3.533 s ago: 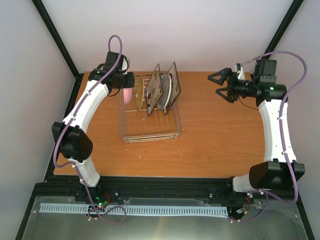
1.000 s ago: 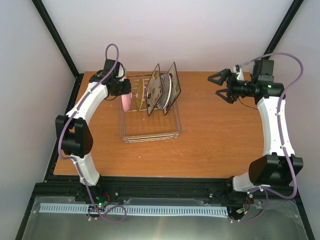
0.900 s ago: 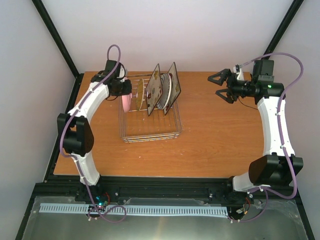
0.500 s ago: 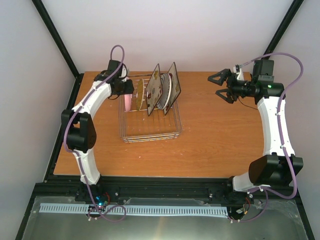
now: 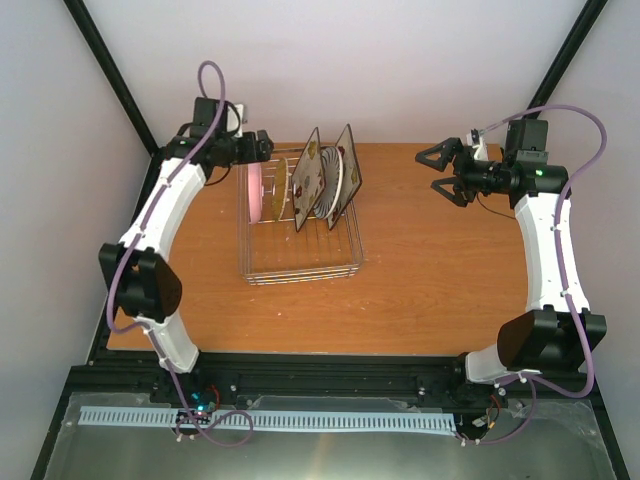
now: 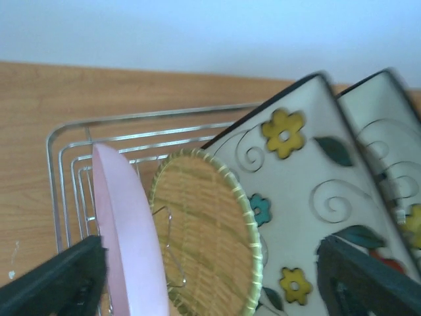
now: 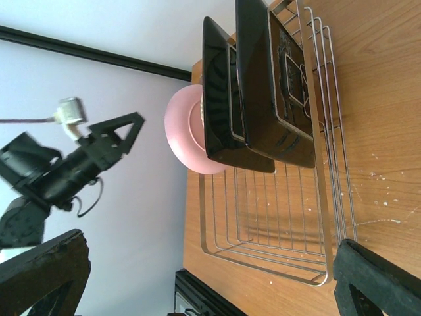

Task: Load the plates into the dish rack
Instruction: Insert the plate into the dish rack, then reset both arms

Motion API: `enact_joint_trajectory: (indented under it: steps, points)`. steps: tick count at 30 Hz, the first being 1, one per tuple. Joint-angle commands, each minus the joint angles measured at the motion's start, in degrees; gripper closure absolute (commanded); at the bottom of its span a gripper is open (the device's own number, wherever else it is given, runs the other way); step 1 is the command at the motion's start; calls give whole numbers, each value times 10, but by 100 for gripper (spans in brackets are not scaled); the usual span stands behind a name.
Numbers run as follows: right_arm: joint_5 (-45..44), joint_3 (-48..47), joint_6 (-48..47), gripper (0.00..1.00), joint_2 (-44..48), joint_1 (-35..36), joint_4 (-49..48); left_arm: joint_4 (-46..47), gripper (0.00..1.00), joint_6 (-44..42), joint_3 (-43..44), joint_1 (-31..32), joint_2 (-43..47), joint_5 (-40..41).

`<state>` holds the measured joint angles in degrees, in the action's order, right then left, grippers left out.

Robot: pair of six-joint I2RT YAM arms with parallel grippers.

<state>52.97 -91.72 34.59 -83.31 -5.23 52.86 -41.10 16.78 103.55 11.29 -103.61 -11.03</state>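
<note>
The dish rack point(image 5: 300, 272) sits on the wooden table with the plates standing upright in its far half. From left to right they are the pink plate point(image 5: 257, 190), the tan woven plate point(image 5: 280, 192), the floral square plate point(image 5: 308, 178), a white round plate and another dark-rimmed square plate point(image 5: 347, 168). My left gripper point(image 5: 258, 148) hovers open just up and left of the pink plate, touching nothing. In the left wrist view its open gripper point(image 6: 214, 283) looks down on the pink plate point(image 6: 125, 230) and the woven plate point(image 6: 204, 230). My right gripper point(image 5: 440, 172) hangs open and empty, far right of the rack.
The right wrist view shows the rack point(image 7: 263, 253) from the side, its near half bare, with the pink plate point(image 7: 181, 131) behind the dark square ones. Black frame posts and white walls close in the table's back and sides.
My left gripper opened and let go of the pink plate, which now stands in the rack. It then drew back up. The right arm stayed still.
</note>
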Motion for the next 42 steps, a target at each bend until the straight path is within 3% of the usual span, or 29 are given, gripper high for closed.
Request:
enact_joint_trajectory:
  steps: [1,5,8,11,14,16,19,22,29,36,39,42]
  points:
    - [-8,8,-20,0,12,-5,-8,-7,3,11,39,-10,74,-13]
    - [-39,23,-41,0,28,-5,-8,-25,0,8,48,-37,141,-17]
    - [-119,3,-89,0,37,5,19,-15,0,7,21,-74,206,-9]
    - [-260,-30,-134,0,37,31,66,43,0,1,-88,-109,285,20]
    - [-445,-75,-162,0,24,68,123,60,0,31,-182,-178,317,-46]
    - [-494,-79,-175,0,22,76,135,93,0,46,-253,-205,336,-67]
    - [-476,-50,-178,0,50,76,103,115,0,27,-341,-215,349,-62]
    - [-415,-11,-173,0,73,76,61,135,0,1,-401,-214,357,10]
    - [-301,56,-160,0,91,76,23,221,0,-21,-471,-215,323,55]
    - [-357,88,-174,0,88,76,16,358,0,-71,-570,-215,306,48]
    - [-349,91,-180,0,87,76,11,352,0,-69,-547,-215,270,49]
    - [-341,100,-176,0,92,76,5,311,0,-23,-500,-215,217,170]
